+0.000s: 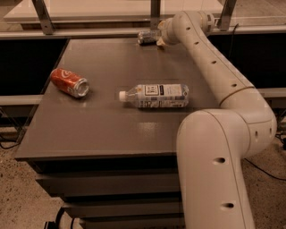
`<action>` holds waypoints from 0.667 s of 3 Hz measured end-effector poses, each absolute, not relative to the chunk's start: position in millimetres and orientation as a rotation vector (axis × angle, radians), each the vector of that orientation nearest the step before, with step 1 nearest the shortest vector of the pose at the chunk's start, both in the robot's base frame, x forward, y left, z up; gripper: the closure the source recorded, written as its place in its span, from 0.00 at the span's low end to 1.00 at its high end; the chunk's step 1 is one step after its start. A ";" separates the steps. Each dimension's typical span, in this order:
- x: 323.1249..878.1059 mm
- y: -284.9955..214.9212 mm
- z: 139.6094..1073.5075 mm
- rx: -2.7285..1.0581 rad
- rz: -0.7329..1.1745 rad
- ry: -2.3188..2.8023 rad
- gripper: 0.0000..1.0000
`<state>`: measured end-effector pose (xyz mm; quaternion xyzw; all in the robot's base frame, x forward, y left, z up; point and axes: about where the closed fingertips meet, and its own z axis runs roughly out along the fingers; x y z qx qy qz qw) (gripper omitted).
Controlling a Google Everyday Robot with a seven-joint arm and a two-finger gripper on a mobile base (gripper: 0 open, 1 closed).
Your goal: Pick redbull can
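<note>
The redbull can (146, 36), slim and silvery with dark patches, lies on its side at the far edge of the dark table (103, 129), near the middle of that edge. My gripper (159, 38) is right at the can's right end, at the tip of the white arm that reaches across the table's right side. The gripper's wrist hides where it meets the can, so I cannot tell whether it touches it.
An orange-red soda can (69, 82) lies on its side at the table's left. A clear plastic bottle (155, 95) with a white cap lies across the middle. A metal rail and posts (154, 13) run just behind the far edge.
</note>
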<state>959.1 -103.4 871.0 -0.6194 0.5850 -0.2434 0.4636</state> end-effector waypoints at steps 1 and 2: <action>962.7 -104.4 864.7 -1.548 -0.612 1.430 0.80; 965.3 -106.0 861.3 -1.567 -0.624 1.424 0.99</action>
